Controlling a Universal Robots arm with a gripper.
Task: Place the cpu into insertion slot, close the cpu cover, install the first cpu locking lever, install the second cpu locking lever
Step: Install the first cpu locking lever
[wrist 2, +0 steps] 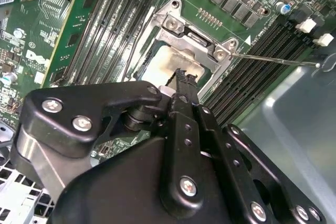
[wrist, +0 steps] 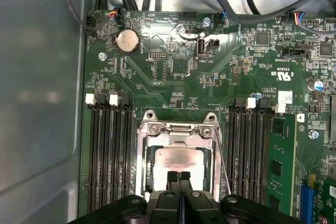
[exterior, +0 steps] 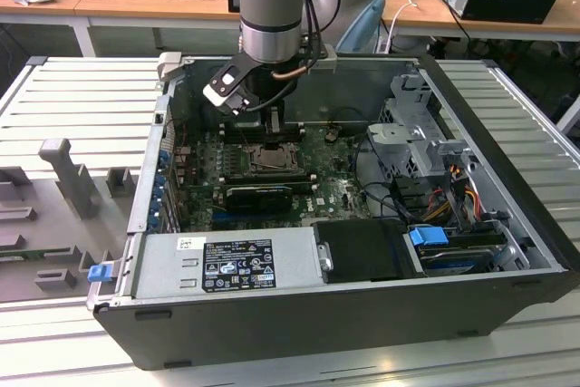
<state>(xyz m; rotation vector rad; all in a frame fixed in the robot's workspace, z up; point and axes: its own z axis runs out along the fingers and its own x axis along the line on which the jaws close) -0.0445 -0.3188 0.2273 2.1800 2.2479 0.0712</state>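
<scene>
The matte black gripper, tips pressed together, hangs over the flat, square, silvery chip, ringed by the shiny metal cover.

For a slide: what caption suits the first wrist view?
Shut black gripper over the silver-grey square cpu, framed by the thin silver metal cpu cover.

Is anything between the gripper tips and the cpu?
Nothing shows there. In the first wrist view the shut gripper hangs right over the cpu, framed by the cpu cover.
</scene>
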